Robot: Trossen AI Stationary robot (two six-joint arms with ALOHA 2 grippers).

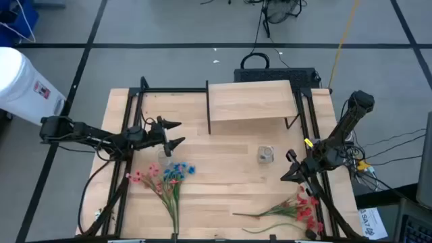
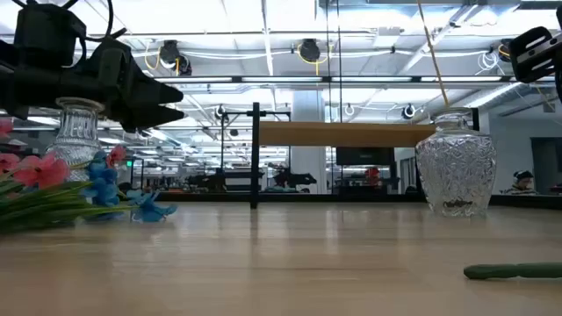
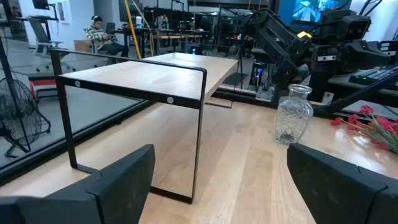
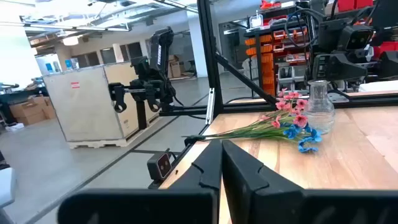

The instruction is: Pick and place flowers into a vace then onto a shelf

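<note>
One spray of pink and blue flowers (image 1: pixel 167 177) lies flat at the table's left, and a red spray (image 1: pixel 299 208) lies at the near right. A clear glass vase (image 1: pixel 265 154) stands at mid-table. A second vase (image 2: pixel 76 132) stands by the pink and blue spray. The shelf (image 1: pixel 251 101), a light wood board on black legs, stands at the far middle. My left gripper (image 1: pixel 177 133) hovers open above the table's left, beside the second vase and holding nothing. At the right, my right gripper (image 1: pixel 287 177) hangs shut above the table, just beyond the red spray.
A black frame (image 1: pixel 131 118) runs along the table's left, right and far edges. A white container (image 1: pixel 20 77) stands on the floor off the far left corner. Bare tabletop (image 1: pixel 223 175) lies between the two sprays.
</note>
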